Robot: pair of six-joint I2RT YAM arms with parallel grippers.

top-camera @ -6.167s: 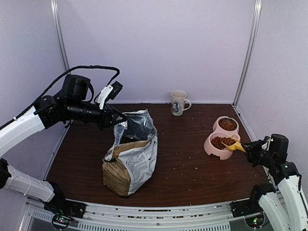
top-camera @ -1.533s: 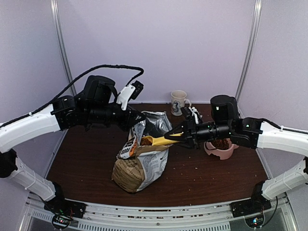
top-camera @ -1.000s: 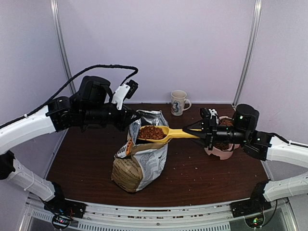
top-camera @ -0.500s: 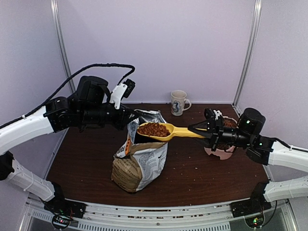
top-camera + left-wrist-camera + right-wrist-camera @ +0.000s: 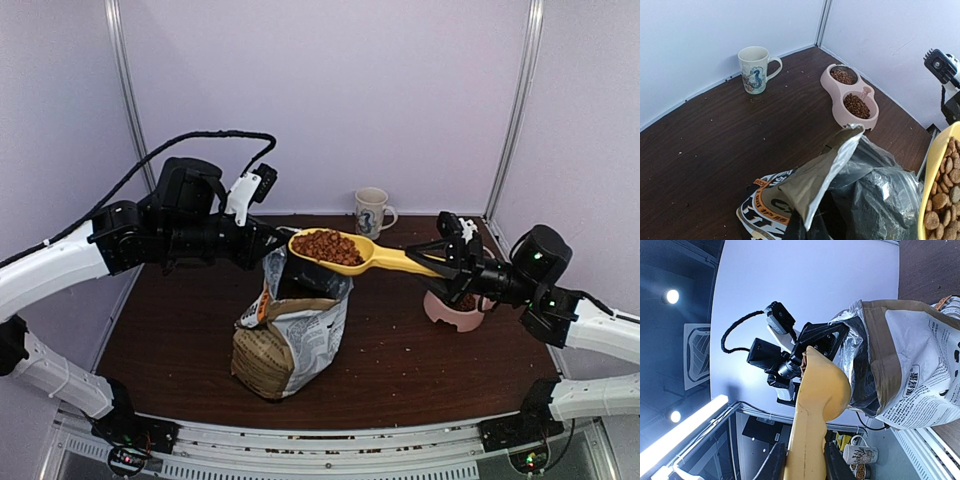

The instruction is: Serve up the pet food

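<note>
Risen out of the bag, the scoop is carrying the pet food above it, right gripper clamping its handle, left gripper pinching the bag rim. Left wrist: pellets are lying loose, probably light and spilling easily. Right wrist: fingers are squeezing the handle, the sensible hold.

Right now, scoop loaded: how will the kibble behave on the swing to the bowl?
Likely loose and rolly: the pet food is heaped above the rim of the yellow scoop, so a tilt probably sheds pellets. The pink bowl already holds kibble, so more may roll off. The right gripper grips the handle's end; wobble seems possible.
</note>
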